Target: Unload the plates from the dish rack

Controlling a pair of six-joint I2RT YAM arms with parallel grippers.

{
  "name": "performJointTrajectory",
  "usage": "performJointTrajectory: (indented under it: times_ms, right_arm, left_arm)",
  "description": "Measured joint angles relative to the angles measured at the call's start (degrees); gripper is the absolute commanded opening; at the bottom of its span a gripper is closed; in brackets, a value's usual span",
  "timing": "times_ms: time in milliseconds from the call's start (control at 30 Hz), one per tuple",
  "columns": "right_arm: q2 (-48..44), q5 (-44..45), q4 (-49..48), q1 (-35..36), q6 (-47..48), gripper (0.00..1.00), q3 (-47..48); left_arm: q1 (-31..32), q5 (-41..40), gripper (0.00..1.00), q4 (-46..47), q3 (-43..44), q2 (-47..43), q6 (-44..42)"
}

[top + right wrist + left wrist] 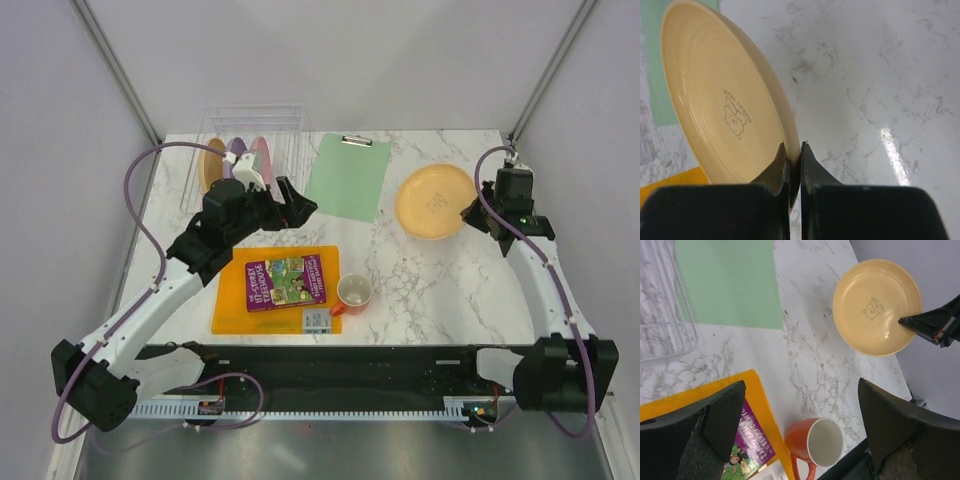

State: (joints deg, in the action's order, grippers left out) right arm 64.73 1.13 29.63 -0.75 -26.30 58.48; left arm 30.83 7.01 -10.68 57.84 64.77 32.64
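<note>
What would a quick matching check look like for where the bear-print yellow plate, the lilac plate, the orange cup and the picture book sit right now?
Things
1. bear-print yellow plate
2. lilac plate
3. orange cup
4. picture book

Places
A. standing on edge in the dish rack
B. lying on the orange cutting board
C. rim pinched by the right gripper
D. on the marble table, just right of that board

Pairs: 1-C, 2-A, 3-D, 4-B
</note>
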Motion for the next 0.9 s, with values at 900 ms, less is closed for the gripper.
performJointTrajectory:
  times_ms: [900]
  right_arm:
    - [27.5,-7.3,-8.3,-7.2,-1.0,0.07,-0.9]
  left_arm:
    - [0.0,-18.0,1.0,-5.7,-3.8,-14.6,-11.4]
